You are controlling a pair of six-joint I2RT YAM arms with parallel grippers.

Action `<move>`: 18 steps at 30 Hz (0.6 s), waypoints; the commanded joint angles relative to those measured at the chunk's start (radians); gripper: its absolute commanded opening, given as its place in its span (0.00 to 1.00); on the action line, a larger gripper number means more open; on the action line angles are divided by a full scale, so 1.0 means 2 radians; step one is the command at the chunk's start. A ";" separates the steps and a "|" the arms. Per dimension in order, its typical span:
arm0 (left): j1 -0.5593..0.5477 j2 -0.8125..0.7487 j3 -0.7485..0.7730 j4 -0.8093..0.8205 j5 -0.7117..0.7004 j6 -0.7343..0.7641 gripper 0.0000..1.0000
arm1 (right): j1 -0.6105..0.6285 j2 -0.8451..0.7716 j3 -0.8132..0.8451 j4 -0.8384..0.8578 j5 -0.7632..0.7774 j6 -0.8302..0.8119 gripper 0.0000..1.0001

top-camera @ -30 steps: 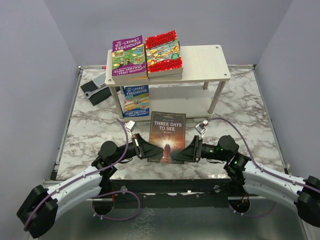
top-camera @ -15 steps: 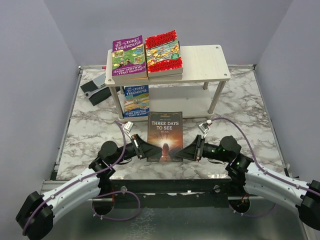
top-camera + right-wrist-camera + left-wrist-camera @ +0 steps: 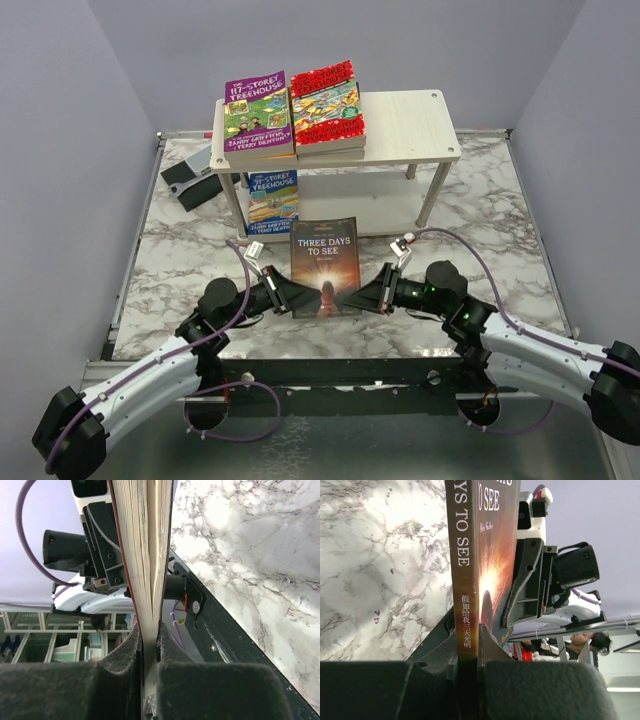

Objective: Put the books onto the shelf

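Observation:
The dark book "Three Days to See" [image 3: 325, 262] is held between both grippers in front of the shelf [image 3: 410, 125]. My left gripper [image 3: 289, 297] is shut on its spine [image 3: 465, 555] near the lower end. My right gripper [image 3: 369, 297] is shut on its page edge [image 3: 147, 545] on the opposite side. On the shelf's top board lie a purple book [image 3: 257, 115] and a red book [image 3: 326, 105], each on top of another. A blue book [image 3: 272, 200] lies on the lower board at the left.
A flat grey-black device [image 3: 190, 178] lies on the marble table [image 3: 480, 220] left of the shelf, partly behind its leg. The right half of both shelf boards is bare. Grey walls close in the table on three sides.
My right gripper has shut on the dark book's page edge. The book, gripped from both sides, has shifted slightly left and toward the shelf.

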 commanded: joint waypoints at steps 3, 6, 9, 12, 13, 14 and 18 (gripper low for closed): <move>-0.002 -0.015 0.055 -0.106 -0.044 0.059 0.12 | 0.006 -0.002 0.046 -0.043 0.045 -0.022 0.01; -0.001 -0.029 0.089 -0.193 -0.083 0.093 0.42 | 0.006 -0.012 0.065 -0.094 0.078 -0.035 0.01; -0.001 -0.040 0.132 -0.274 -0.126 0.133 0.60 | 0.006 -0.013 0.081 -0.124 0.100 -0.048 0.01; -0.001 -0.040 0.181 -0.346 -0.171 0.172 0.78 | 0.006 -0.004 0.092 -0.127 0.107 -0.053 0.01; -0.001 -0.038 0.196 -0.367 -0.189 0.187 0.82 | 0.006 0.001 0.094 -0.126 0.108 -0.053 0.01; -0.001 -0.035 0.212 -0.385 -0.201 0.202 0.83 | 0.006 0.006 0.098 -0.127 0.111 -0.054 0.01; -0.001 -0.024 0.272 -0.444 -0.243 0.263 0.92 | 0.005 0.028 0.127 -0.150 0.134 -0.076 0.01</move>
